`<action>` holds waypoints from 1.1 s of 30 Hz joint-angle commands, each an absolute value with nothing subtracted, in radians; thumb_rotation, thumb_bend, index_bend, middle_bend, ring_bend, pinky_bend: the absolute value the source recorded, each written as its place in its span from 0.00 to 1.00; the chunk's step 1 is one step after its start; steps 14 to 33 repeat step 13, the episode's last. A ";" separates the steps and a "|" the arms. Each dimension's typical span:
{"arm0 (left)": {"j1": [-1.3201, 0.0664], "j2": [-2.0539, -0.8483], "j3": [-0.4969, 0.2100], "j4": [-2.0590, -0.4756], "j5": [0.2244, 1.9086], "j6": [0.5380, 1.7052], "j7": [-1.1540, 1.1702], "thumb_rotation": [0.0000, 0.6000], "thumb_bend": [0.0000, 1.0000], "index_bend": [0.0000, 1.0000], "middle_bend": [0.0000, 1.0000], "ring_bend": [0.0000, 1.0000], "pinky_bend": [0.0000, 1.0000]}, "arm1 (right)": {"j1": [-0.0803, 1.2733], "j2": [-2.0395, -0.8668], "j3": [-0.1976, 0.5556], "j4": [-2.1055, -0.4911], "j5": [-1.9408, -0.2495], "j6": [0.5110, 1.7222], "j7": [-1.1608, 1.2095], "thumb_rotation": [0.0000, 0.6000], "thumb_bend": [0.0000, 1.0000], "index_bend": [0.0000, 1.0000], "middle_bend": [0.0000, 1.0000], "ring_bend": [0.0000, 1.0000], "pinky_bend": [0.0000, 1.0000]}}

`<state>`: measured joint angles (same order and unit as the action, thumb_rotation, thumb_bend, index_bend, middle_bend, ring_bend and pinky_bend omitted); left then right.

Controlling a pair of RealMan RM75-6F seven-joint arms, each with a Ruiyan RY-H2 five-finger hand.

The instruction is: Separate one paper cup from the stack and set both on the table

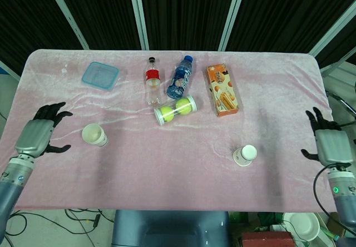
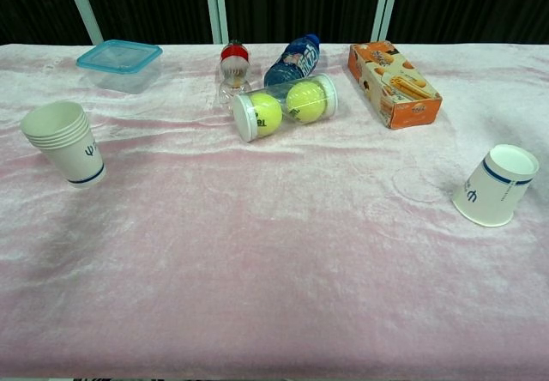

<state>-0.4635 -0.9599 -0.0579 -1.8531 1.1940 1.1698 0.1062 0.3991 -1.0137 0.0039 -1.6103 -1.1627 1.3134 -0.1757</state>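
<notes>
- Since both cups sit on the table (image 1: 167, 163) with nothing holding them, we judge the task basically done; remaining risks are all about disturbing what's placed.
- Left hand (image 1: 39, 136): fingers spread, empty, apart from the stack (image 1: 94, 134) on the hand's inner side. Only the head view shows it.
- Right hand (image 1: 329, 146): fingers spread, empty, well apart from the single cup (image 1: 244, 154), near the right table edge. Not seen in the chest view either.
- Stack: upright, mouth up, leaning a little in the chest view (image 2: 63, 143). Sitting on wrinkled pink cloth, so the base isn't flat. We think a brush from the left hand on retract could tip it.
- Single cup: base up, mouth down, also tilted in the chest view (image 2: 497, 185). Looks like the least stable item; a cloth tug or arm sweep could knock it over, and a fallen cup could roll toward the front or right edge.
- Cloth drag is the main cause we'd watch: either forearm snagging the fabric moves both cups at once.
- Clutter is no threat: ball tube (image 1: 175, 109), bottles (image 1: 181, 77), snack box (image 1: 222, 89) and lidded tub (image 1: 100, 75) are well apart from both cups.
- We'd move both hands up and outward, not across the table.
</notes>
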 commanded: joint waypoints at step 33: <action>-0.202 -1.041 0.078 -1.664 1.513 1.467 -0.121 1.00 0.13 0.21 0.02 0.00 0.00 | 0.208 -1.126 -0.067 -1.407 -1.493 1.553 -0.061 1.00 0.12 0.00 0.00 0.21 0.21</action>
